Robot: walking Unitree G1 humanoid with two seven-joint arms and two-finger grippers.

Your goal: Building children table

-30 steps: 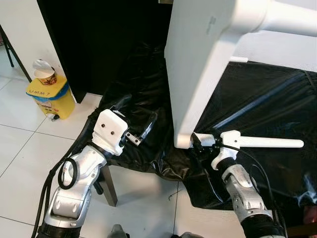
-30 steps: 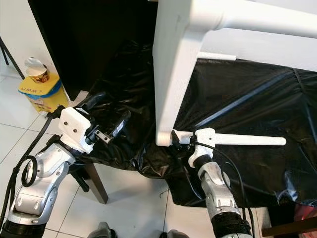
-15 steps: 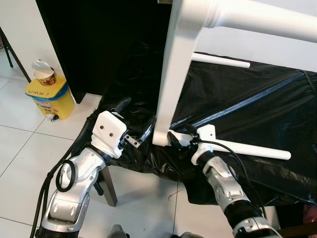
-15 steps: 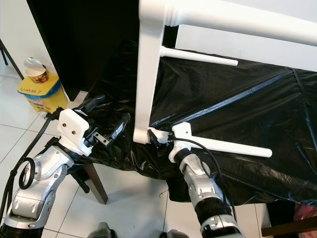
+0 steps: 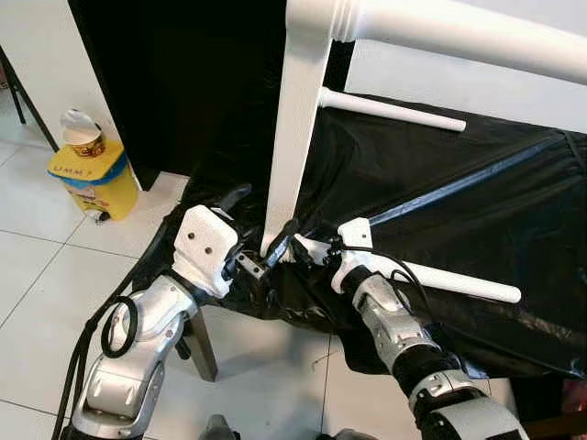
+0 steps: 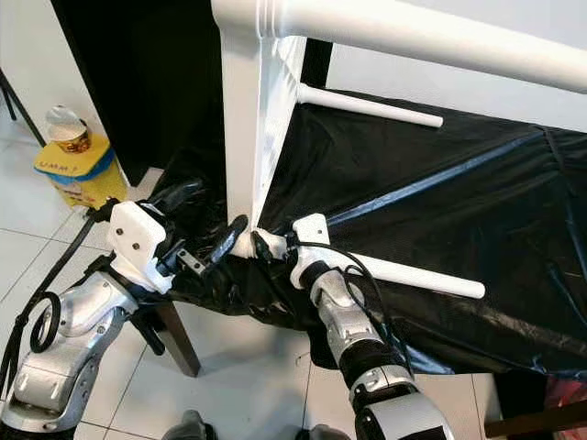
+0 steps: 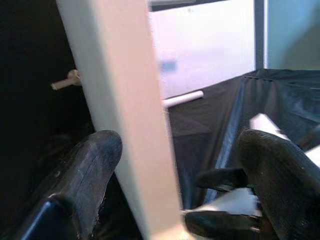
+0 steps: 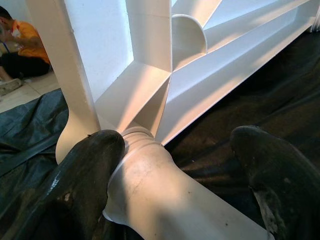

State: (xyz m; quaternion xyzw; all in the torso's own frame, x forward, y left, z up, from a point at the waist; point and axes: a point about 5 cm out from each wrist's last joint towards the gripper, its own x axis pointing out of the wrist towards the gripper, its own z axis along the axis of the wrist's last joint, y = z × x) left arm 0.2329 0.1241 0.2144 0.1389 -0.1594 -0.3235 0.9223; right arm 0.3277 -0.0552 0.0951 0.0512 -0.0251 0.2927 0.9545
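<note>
Two grippers meet at the near corner of the white table, tipped on its side over black plastic sheeting — left gripper spread around the tabletop edge, right gripper spread around a leg.

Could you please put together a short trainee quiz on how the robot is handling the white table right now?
1. True or false: the left gripper has the edge of the white table frame between its open jaws.
2. What covers the work surface under the table parts: A) black plastic sheet, B) a cardboard box, C) a red blanket?
3. Fill in: the yellow bin stands on the tiled floor to the robot's ____.

Key: 1. True. 2. A. 3. Left. The right gripper reaches along a white table leg toward the same corner.
</note>
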